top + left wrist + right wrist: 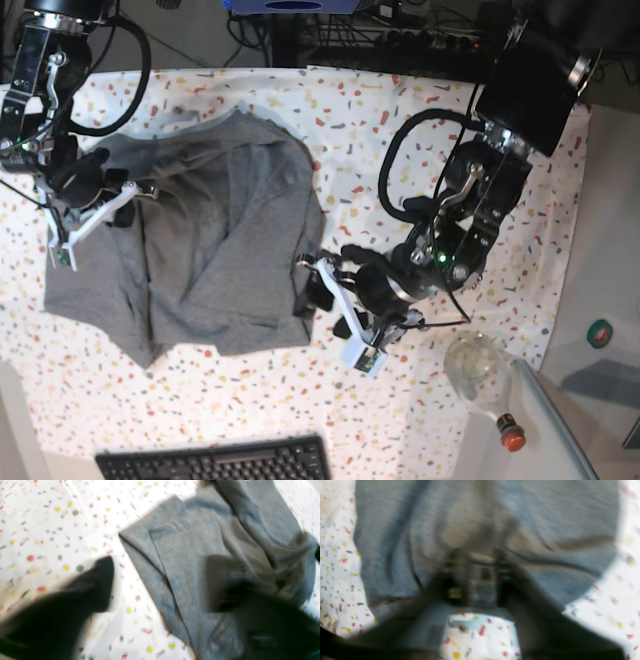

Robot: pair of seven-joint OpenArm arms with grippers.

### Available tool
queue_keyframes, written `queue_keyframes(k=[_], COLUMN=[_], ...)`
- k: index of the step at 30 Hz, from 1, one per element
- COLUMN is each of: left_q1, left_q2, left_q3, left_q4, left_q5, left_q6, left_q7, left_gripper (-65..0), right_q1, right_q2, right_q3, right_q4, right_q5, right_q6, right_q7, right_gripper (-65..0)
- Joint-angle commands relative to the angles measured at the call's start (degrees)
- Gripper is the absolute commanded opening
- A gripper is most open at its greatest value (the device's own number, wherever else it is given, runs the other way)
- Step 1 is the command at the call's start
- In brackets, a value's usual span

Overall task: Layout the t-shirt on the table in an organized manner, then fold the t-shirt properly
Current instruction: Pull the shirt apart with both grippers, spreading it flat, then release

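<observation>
Across the left half of the speckled table (420, 120) lies the t-shirt (210, 250), rumpled and partly doubled over, its creases running from the top edge down to the bottom hem. On that side the right gripper (118, 208) sits over the shirt's upper left part; the right wrist view shows its jaws at the grey cloth, though blur leaves it uncertain whether they are pinched on the shirt. Further right, the left gripper (322, 285) sits at the shirt's right edge; the left wrist view shows 2 dark fingers (100, 580) apart, 1 over bare table and 1 over the cloth, holding nothing. Past them stand a clear glass jar (473, 362) and a keyboard (215, 462) near the front edge.

By my reading, the laying-out step is under way. Next the left gripper's jaws need to close on the cloth, and the right's too if they have no hold yet, then both arms pull apart to flatten the cloth.
</observation>
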Motion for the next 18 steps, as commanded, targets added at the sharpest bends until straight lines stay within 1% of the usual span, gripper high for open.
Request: queue_keyframes(k=[1, 2, 3, 5, 7, 9, 13, 14, 16, 18], left_q1=[-2.28, -3.77, -5.27, -8.17, -10.72, -13.18, -17.22, -17.93, -18.01, -17.14], left_q2=[0.54, 1.25, 1.95, 4.5, 6.52, 8.54, 14.26, 15.84, 18.56, 20.85], left_q3=[-0.36, -0.54, -0.54, 0.25, 2.89, 6.93, 17.48, 20.03, 22.93, 23.2], left_q4=[-2.19, -5.18, -7.47, -12.21, -16.7, -21.36, -34.63, -38.41, -45.18, -51.25], left_q5=[-1.42, -1.86, -1.86, -1.77, -1.77, -1.77, -1.15, 0.08, 4.12, 9.48], left_q6=[-0.27, -0.27, -0.27, -0.27, -0.27, -0.27, -0.09, 0.0, 0.0, 0.0], left_q7=[-0.92, -1.01, -1.09, -2.41, -3.99, -7.69, -17.18, -19.12, -22.02, -24.74], left_gripper=[-48.2, -64.0, -65.0, -65.0, -65.0, -65.0, -65.0, -65.0, -65.0, -65.0], right_q1=[0.02, -0.07, 0.02, 0.1, 0.1, -0.42, -3.85, -4.73, -5.43, -5.52], right_q2=[-0.35, -0.97, -1.41, -1.76, -2.64, -3.16, -2.64, -1.93, -0.7, 0.09], right_q3=[-1.27, -2.76, -3.73, -5.57, -6.37, -6.45, -6.37, -6.19, -4.61, -1.97], right_q4=[0.37, -0.43, -1.57, -4.21, -7.11, -9.39, -11.06, -10.97, -11.5, -12.91], right_q5=[0.26, -0.09, -0.09, -0.44, -0.53, -0.79, -1.32, -1.32, -1.32, -1.32], right_q6=[0.12, 0.04, 0.04, 0.04, -0.05, -0.05, -0.05, -0.05, -0.05, -0.05], right_q7=[0.52, 0.52, 0.52, 0.52, 0.61, 0.61, 0.96, 0.96, 0.96, 0.96], right_gripper=[-65.0, -65.0, -65.0, -65.0, -65.0, -65.0, -65.0, -65.0, -65.0, -65.0])
